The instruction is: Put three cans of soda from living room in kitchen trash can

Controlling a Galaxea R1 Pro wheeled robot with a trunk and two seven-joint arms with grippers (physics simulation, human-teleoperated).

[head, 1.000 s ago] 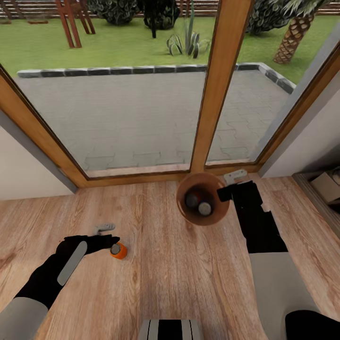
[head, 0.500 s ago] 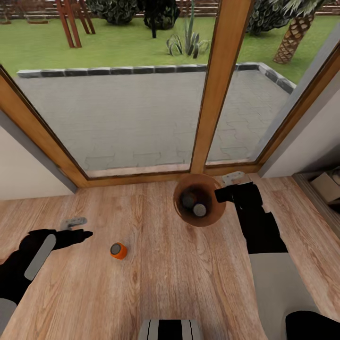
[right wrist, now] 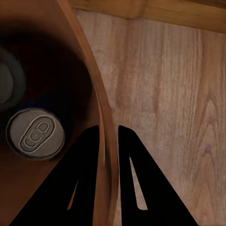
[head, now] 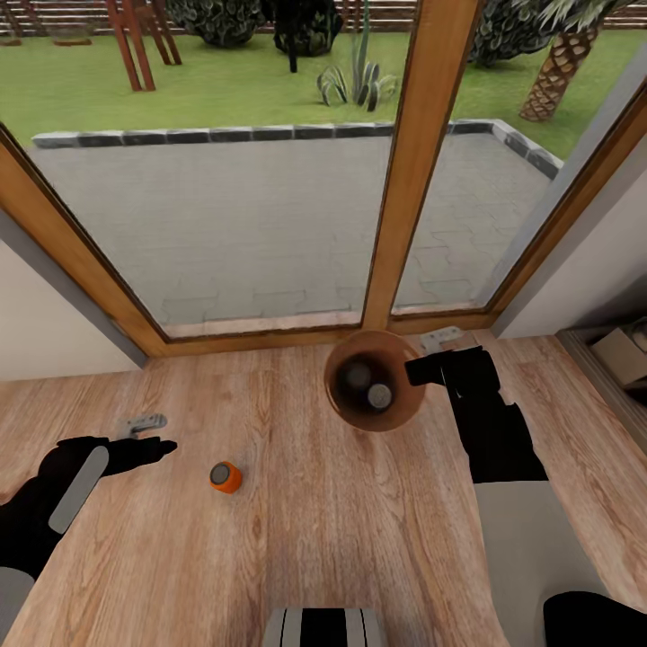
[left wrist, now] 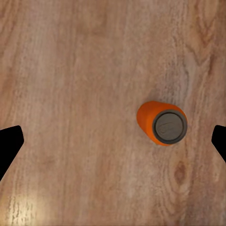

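Note:
An orange can of soda point(head: 226, 476) point(left wrist: 162, 123) stands upright on the wood floor of the living room. My left gripper point(head: 157, 433) point(left wrist: 116, 134) hovers a short way to its left, open, touching nothing. The tash can point(head: 400, 409) point(right wrist: 94, 94), brown inside, hangs over the floor near the glass doors. My right gripper point(head: 420, 368) point(right wrist: 108, 129) is shut on its rim, one finger inside and one outside. Two more cans stand in the bin: one with a silvery top point(head: 380, 394) point(right wrist: 35, 133) and a darker-looking one point(head: 359, 376) point(right wrist: 7, 80).
Wood-framed glass doors point(head: 418, 171) run across the far side, with a paved patio and lawn beyond. A white wall closes the left. A low shelf with a box point(head: 620, 350) sits at the right. My base point(head: 323, 626) shows at the near edge.
My left gripper let go of the orange can and drew back to the left; the can stays on the floor. The bin shifted slightly left with my right gripper.

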